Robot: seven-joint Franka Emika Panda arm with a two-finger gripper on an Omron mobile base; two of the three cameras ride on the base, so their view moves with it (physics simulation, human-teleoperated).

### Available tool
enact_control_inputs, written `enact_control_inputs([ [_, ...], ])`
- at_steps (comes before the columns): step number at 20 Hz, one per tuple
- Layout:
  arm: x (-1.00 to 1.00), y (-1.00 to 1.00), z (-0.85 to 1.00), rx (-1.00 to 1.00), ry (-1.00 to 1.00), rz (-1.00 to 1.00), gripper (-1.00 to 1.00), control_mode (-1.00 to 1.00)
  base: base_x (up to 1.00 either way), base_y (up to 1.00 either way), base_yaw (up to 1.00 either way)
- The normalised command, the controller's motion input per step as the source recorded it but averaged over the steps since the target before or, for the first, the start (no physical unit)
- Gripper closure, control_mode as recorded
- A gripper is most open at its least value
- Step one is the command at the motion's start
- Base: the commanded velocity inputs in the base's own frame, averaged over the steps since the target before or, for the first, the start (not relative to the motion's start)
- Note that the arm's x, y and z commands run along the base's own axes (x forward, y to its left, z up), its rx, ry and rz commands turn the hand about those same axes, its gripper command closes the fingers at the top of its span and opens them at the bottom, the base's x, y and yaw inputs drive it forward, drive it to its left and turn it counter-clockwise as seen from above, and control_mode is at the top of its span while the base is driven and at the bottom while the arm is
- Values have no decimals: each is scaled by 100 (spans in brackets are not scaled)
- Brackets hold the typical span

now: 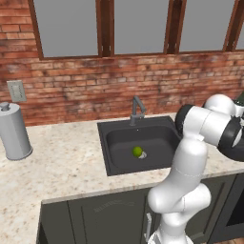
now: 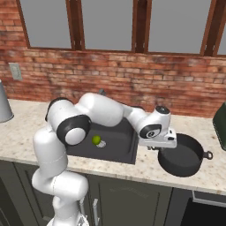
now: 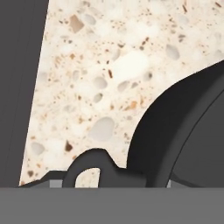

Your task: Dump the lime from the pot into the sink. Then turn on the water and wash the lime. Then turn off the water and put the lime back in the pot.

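Observation:
The lime point(image 1: 137, 151) point(image 2: 96, 140) lies on the floor of the black sink point(image 1: 119, 136) point(image 2: 126, 148), touching the silver drain point(image 1: 143, 155). No water runs from the grey faucet point(image 1: 137, 110). The dark pot point(image 2: 183, 156) point(image 3: 188, 131) stands upright on the counter just right of the sink. My gripper point(image 2: 153, 148) hangs over the pot's left rim, straight above its loop handle point(image 3: 89, 168). In the hand view the fingertips sit far apart at the bottom edge, with the handle between them and nothing gripped.
A tall grey metal canister point(image 1: 14, 131) stands at the counter's far left, below a wall outlet point(image 1: 16, 90). A dark green object point(image 2: 220, 119) sits at the right edge, behind the pot. Speckled counter point(image 3: 96, 78) lies between sink and pot.

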Motion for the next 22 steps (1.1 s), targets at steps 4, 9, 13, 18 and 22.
enact_control_inputs([
  [4,2,0,-3,0,0,2,-100,-100,0,0,0],
  [9,-2,0,7,0,-3,1,-100,-100,0,0,0],
  [13,-5,21,27,0,-5,0,-100,-100,0,0,0],
  [18,-2,39,37,0,-4,0,-100,-100,0,0,0],
  [22,-9,54,68,0,-12,0,-100,-100,0,0,0],
])
